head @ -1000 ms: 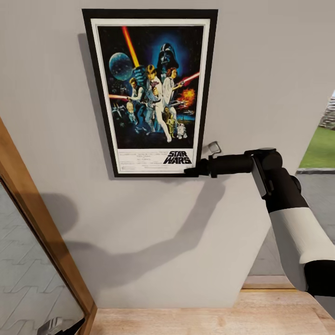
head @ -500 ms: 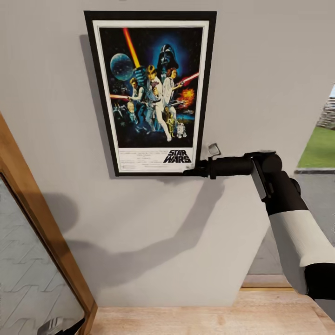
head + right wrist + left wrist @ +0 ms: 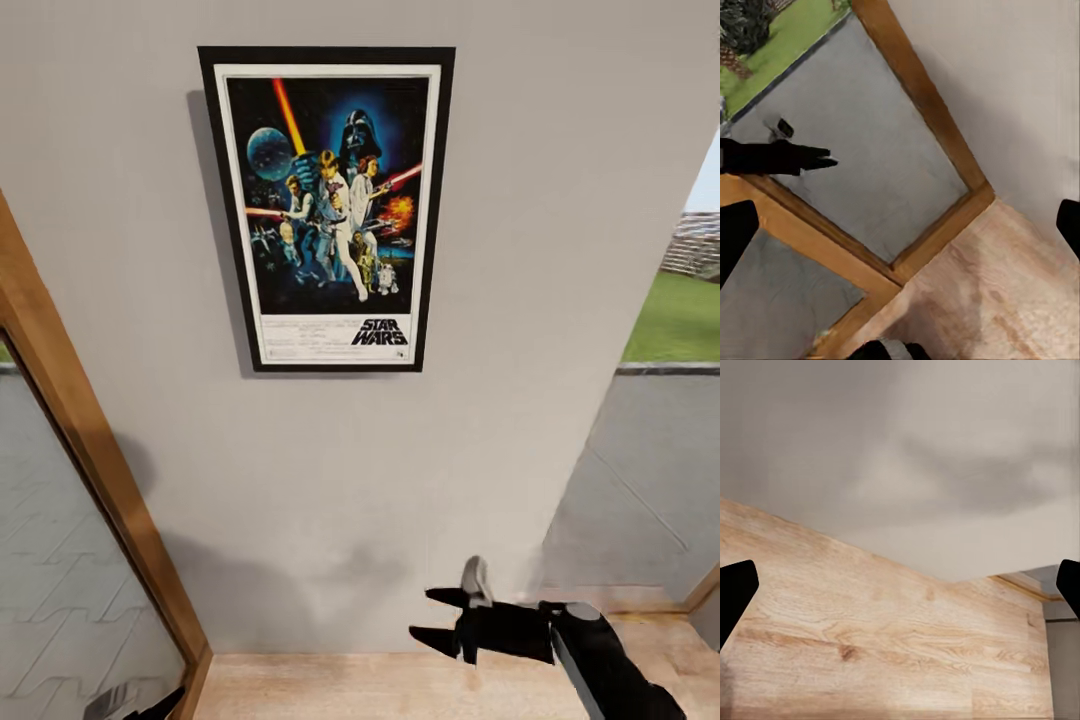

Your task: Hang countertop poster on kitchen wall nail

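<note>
Your right claw (image 3: 440, 618) has let go of the poster (image 3: 327, 208) and dropped low, jaws wide and empty, left claw likewise wide; poster hangs flat on the wall (image 3: 520, 300), probably on a nail, so the task looks done.

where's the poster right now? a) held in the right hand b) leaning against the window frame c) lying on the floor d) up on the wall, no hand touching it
d: the poster sits flat on the wall, with the right hand open, low and well apart.
</note>
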You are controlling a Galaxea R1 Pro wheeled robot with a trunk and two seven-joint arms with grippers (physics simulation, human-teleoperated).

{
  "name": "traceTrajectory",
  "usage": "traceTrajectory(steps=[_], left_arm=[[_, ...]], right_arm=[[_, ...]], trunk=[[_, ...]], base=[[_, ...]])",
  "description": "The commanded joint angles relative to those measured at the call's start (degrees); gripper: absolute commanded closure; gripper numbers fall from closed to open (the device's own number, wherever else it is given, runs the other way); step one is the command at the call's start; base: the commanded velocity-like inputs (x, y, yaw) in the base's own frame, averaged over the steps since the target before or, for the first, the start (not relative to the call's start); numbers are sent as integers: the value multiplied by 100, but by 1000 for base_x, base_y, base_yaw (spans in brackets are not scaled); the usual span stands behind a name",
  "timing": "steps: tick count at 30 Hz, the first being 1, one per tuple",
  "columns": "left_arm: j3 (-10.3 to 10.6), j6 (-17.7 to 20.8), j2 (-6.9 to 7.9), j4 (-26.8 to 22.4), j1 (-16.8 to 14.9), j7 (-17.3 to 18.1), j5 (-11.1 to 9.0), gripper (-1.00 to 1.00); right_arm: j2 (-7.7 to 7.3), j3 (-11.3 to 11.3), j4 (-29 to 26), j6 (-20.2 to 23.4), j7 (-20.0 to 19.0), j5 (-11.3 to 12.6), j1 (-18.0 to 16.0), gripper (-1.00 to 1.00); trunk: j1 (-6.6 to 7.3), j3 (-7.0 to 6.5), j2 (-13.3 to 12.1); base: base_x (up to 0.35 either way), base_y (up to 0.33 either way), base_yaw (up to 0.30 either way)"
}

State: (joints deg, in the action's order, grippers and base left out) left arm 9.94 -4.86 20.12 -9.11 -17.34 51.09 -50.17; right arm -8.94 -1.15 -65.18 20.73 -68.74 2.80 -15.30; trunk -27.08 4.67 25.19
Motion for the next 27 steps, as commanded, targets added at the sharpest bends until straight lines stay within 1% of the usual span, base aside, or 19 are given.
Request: traceTrajectory(steps=[1,2,3,6,7,8,9,10,11,12,18,20,24,25,27], left_arm=[[51,-51,2,6,-6,6,-28,-100],[52,-50,-3,6,-6,3,-28,-100],[55,-50,-12,6,-6,-7,-28,-100],[79,-50,-19,10,-6,-14,-28,-100],[120,-50,-22,12,-6,-19,-28,-100],[138,-50,-23,16,-6,-23,-28,-100],[143,-50,-24,18,-6,-24,-28,-100],[151,-50,-26,20,-6,-26,-28,-100],[153,-50,-28,20,-6,-26,-29,-100],[154,-53,-33,23,-6,-29,-32,-100],[156,-58,-49,31,-6,-31,-36,-100],[157,-59,-51,31,-6,-35,-36,-100],[157,-55,-59,32,-6,-44,-36,-100],[157,-55,-68,34,-6,-45,-36,-100],[154,-55,-81,36,-6,-46,-36,-100]], right_arm=[[-6,-7,209,-69,57,34,-57,-100],[-8,-4,666,-300,176,22,18,-100],[-18,-2,1396,-641,417,-4,82,-100],[-23,-4,2040,-949,731,-19,116,-100],[-27,-8,2576,-1183,1095,-26,133,-100],[-28,-13,2889,-1284,1339,-29,139,-100],[-26,-17,3035,-1322,1456,-30,141,-100],[-21,-23,3306,-1378,1682,-32,144,-100],[-19,-26,3437,-1397,1792,-32,146,-100],[-13,-26,3692,-1429,2009,-28,147,-100],[1,-26,4442,-1485,2629,-16,150,-100],[4,-19,4565,-1490,2740,-10,150,-100],[12,-10,4676,-1492,3130,17,150,-100],[26,-9,4714,-1493,3288,24,148,-100],[52,-2,4751,-1490,3452,30,146,-100]], trunk=[[-3,1,14],[-3,-8,14],[-3,-18,14],[-3,-46,14],[-3,-56,14],[-3,-65,14],[-3,-75,14],[-3,-85,14],[-3,-94,14],[-3,-104,14],[-3,-161,14],[-3,-180,14],[-3,-218,14],[-3,-227,14],[-3,-242,14]], base=[[0,0,0],[0,0,0],[0,0,0],[0,0,0],[0,0,0],[0,0,0],[0,0,0],[0,0,0],[0,0,0],[0,0,0],[0,0,0],[0,0,0],[0,0,0],[0,0,0],[0,0,0]])
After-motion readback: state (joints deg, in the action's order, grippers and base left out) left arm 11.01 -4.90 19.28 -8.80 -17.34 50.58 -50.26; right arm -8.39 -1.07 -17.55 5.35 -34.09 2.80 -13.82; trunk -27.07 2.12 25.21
